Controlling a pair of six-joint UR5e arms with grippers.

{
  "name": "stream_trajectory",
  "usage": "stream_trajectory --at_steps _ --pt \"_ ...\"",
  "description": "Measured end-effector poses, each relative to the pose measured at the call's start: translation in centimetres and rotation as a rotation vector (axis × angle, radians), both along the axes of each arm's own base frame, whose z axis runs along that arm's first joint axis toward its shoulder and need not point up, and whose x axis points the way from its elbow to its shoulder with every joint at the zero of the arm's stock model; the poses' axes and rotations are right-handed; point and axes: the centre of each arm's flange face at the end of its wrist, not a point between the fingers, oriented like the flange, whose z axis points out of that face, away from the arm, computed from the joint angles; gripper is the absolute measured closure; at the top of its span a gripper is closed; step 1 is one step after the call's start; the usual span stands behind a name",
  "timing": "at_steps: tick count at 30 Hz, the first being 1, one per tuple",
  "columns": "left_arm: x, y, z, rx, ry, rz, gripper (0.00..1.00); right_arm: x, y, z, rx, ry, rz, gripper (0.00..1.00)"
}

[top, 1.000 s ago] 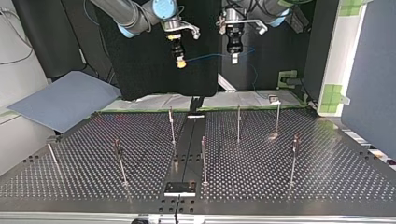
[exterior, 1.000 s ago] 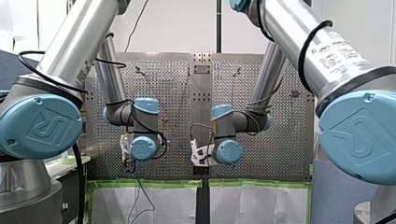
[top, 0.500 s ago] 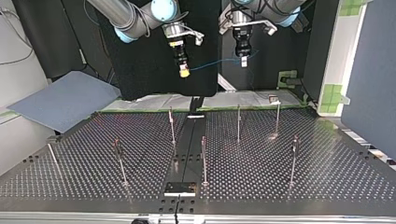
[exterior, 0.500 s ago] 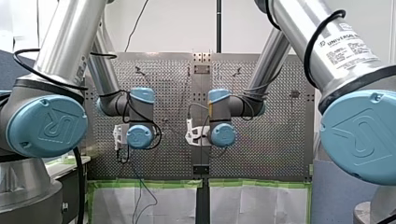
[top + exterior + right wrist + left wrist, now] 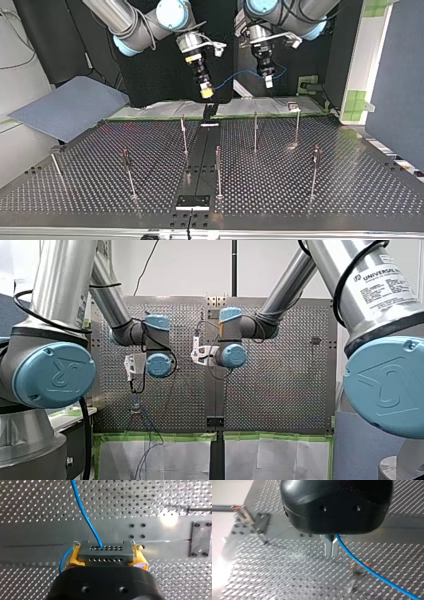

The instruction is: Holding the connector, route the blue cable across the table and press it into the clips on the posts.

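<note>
The thin blue cable (image 5: 241,75) hangs in a shallow arc between my two grippers, above the table's far edge in the top view. My right gripper (image 5: 205,92) is shut on the grey connector (image 5: 105,551), which sits between its yellow pads (image 5: 74,558); the cable (image 5: 85,512) leaves the connector's face. My left gripper (image 5: 331,551) has its metal fingers shut on the cable (image 5: 372,572), which trails off beside them. In the top view my left gripper (image 5: 269,80) is to the right of the other. Several thin posts (image 5: 184,135) with clips stand on the table.
The perforated table (image 5: 325,200) carries more posts (image 5: 255,131) (image 5: 314,170) and a dark centre strip with a plate (image 5: 193,201) at the near edge. A blue-grey sheet (image 5: 65,107) lies off the top view's left. Slack cable (image 5: 147,440) hangs below my left gripper.
Both arms have come forward and higher toward the table's far edge in the top view, carrying connector and cable along. Both grips are unchanged.
</note>
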Motion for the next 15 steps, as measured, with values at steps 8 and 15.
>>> stream_trajectory --at_steps 8,15 --pt "2.0 1.6 4.1 -0.023 -0.047 0.097 0.99 1.6 -0.4 2.2 0.003 -0.005 0.027 1.00" --pt "2.7 3.8 6.5 -0.024 -0.058 0.123 0.99 2.9 -0.7 3.7 0.016 -0.012 0.056 1.00"
